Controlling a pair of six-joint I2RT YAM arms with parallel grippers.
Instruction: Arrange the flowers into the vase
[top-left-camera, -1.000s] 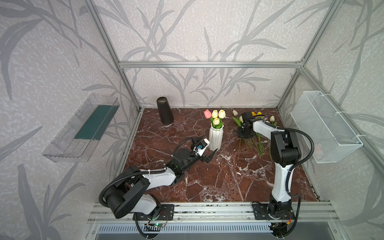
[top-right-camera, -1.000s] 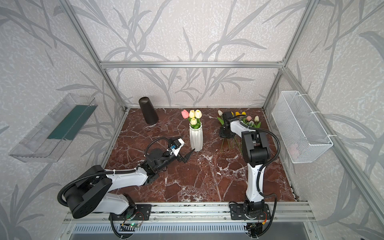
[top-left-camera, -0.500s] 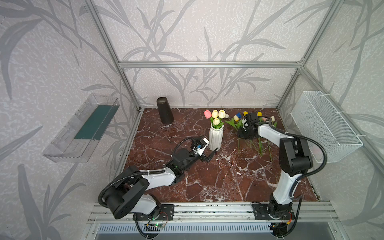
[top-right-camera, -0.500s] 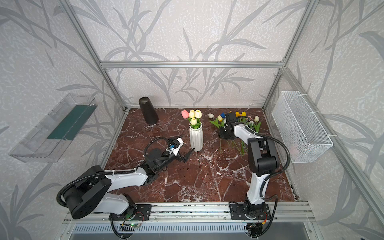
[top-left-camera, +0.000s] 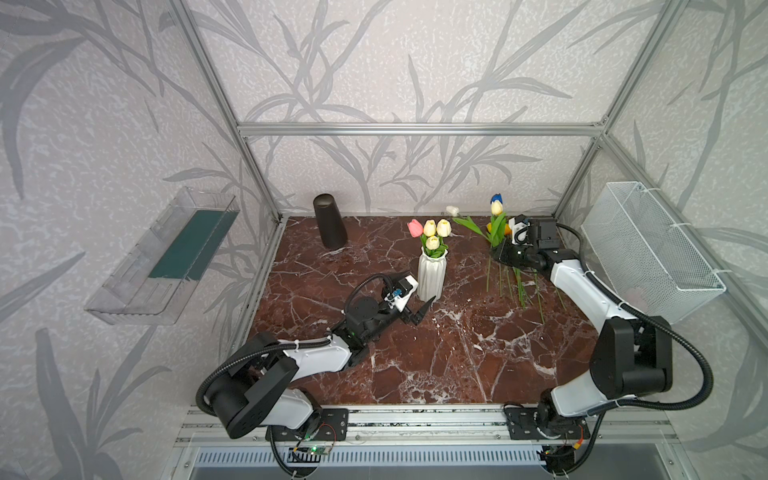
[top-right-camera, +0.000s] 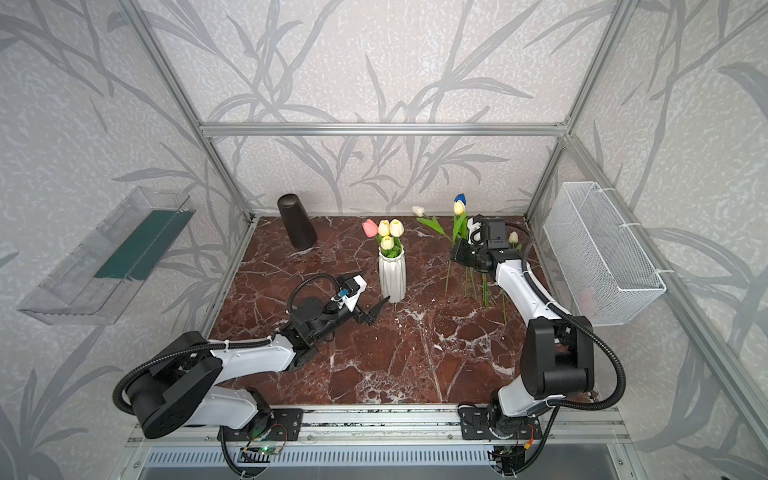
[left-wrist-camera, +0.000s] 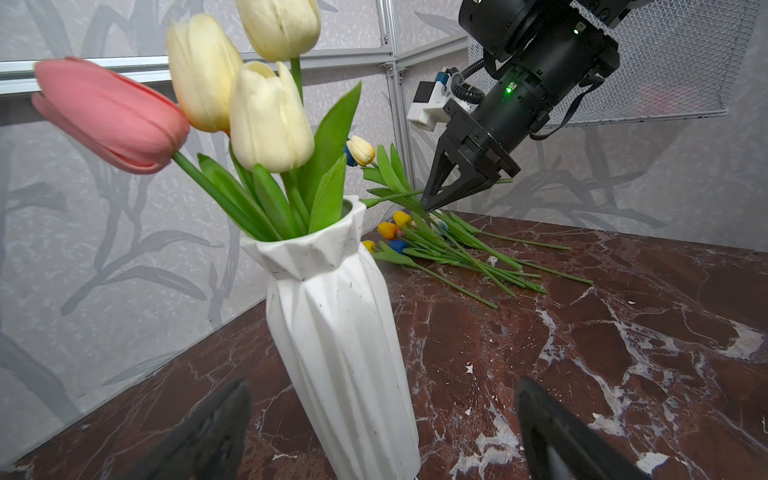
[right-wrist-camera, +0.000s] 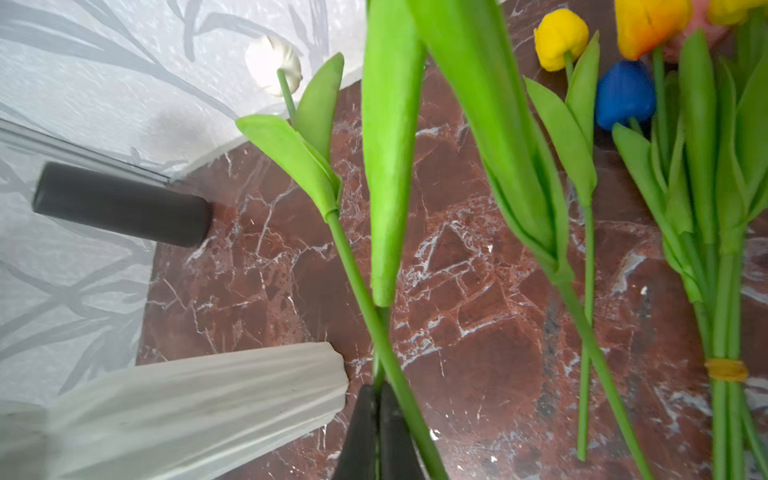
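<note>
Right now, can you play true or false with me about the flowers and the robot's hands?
The vase holds four flowers. True.
All flowers in the vase are pink. False: one is pink, three are cream.
The right gripper is open. False: it is shut on flower stems.
The left gripper is squeezing the vase. False: it is open, holding nothing.
More flowers lie on the table. True.

On the table (top-left-camera: 457, 365) the vase (top-left-camera: 431, 276) stands centrally, loose flowers (top-left-camera: 517, 279) to its right.
</note>
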